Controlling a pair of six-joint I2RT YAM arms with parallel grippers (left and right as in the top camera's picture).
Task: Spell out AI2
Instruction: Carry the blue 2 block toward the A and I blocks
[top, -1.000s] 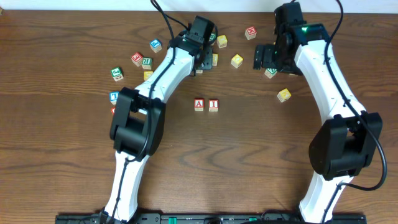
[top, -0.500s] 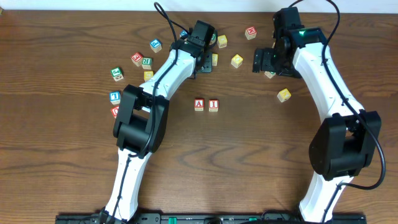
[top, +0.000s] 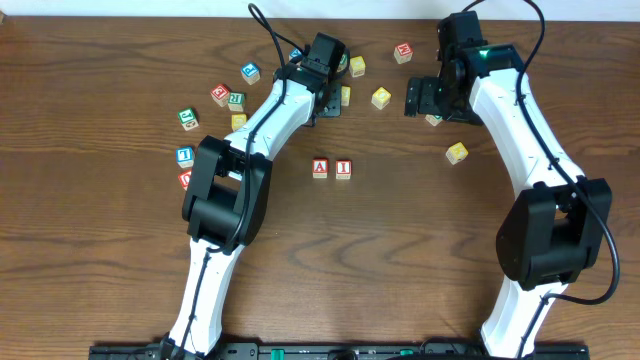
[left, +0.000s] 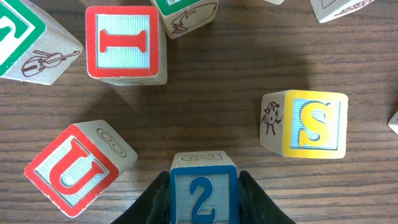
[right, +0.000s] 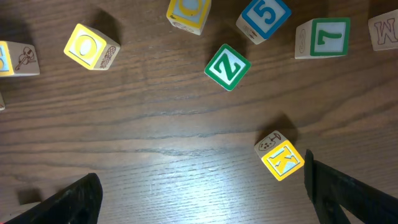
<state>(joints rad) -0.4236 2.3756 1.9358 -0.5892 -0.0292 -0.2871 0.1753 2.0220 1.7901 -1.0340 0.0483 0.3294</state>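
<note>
Sitting at six o'clock in the left wrist view, the blue 2 block (left: 203, 198) is clamped between the black fingers (left: 155, 202) of the left gripper (left: 203, 180), their inner faces flush against its sides. Around it on the wooden table (left: 211, 93), none touching it, lie a red U block (left: 78, 165) at nine o'clock, a yellow S block (left: 305, 123) at two o'clock and a red-framed I block (left: 126, 45) at eleven o'clock. From overhead, the A block (top: 320, 168) and the I block (top: 343, 168) stand side by side near the table's middle, with the left gripper (top: 328, 98) well apart at twelve o'clock from them, among loose blocks. The right gripper (top: 425, 97), at two o'clock from the pair, hangs with its jaws spread wide and nothing between them. In its wrist view a yellow K block (right: 283, 158) lies just beside the finger at four o'clock and a green Z block (right: 227, 66) lies toward twelve o'clock.
</note>
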